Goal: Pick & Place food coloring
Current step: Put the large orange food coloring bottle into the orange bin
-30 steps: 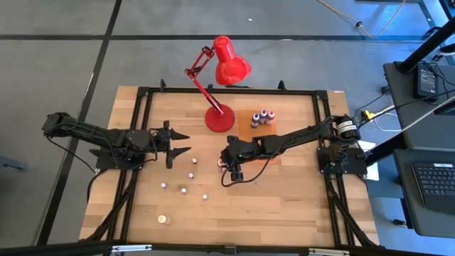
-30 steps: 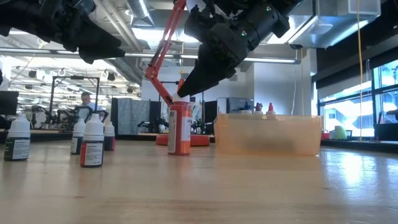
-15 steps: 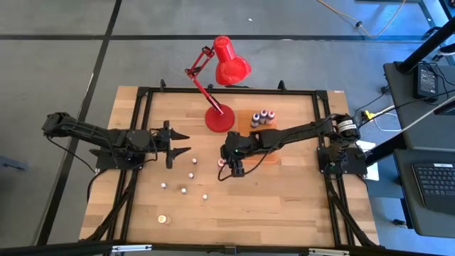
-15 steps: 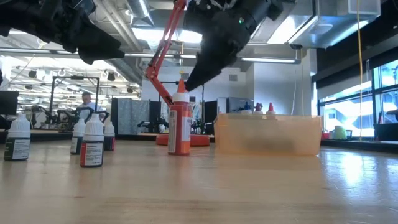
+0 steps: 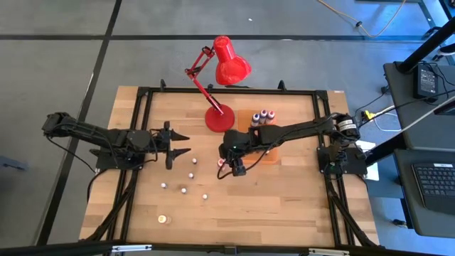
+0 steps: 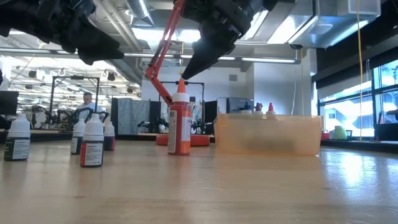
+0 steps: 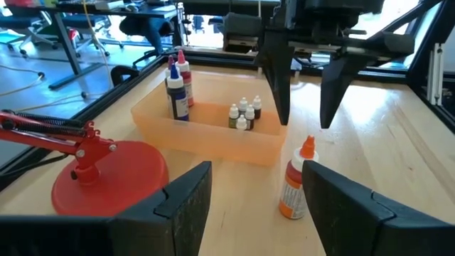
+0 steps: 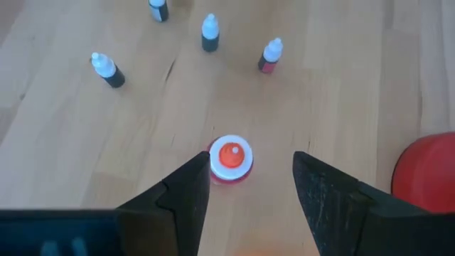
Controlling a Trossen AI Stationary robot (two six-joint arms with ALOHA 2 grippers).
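Food coloring at mid-table. Right gripper [image 6: 186, 73] hangs directly above an upright orange bottle [image 6: 180, 122], its fingers spread wider than the cap and clear of it on both sides; it holds nothing. Seen from the right wrist, the bottle's white cap [image 8: 230, 158] with its orange tip sits between the two dark fingers [image 8: 186, 195]. From above, this bottle [image 5: 221, 163] stands near the centre of the wooden table [image 5: 284, 192], in front of the red lamp [image 5: 220, 118] and just beside the orange tray [image 5: 268, 153]. Left gripper [image 5: 182, 142] waits over the table's left part, jaws apart and empty. Small white-capped bottles [image 5: 191, 173] stand scattered on the table between the two grippers; in the low view four of them [image 6: 92, 144] show in a loose group. In the left wrist view the tray [image 7: 206, 135] already contains three tall bottles [image 7: 178, 89] at one end and a cluster of small ones [image 7: 243, 115] near its middle. One more item [image 5: 163, 220] lies near the table's front edge; its kind cannot be told.
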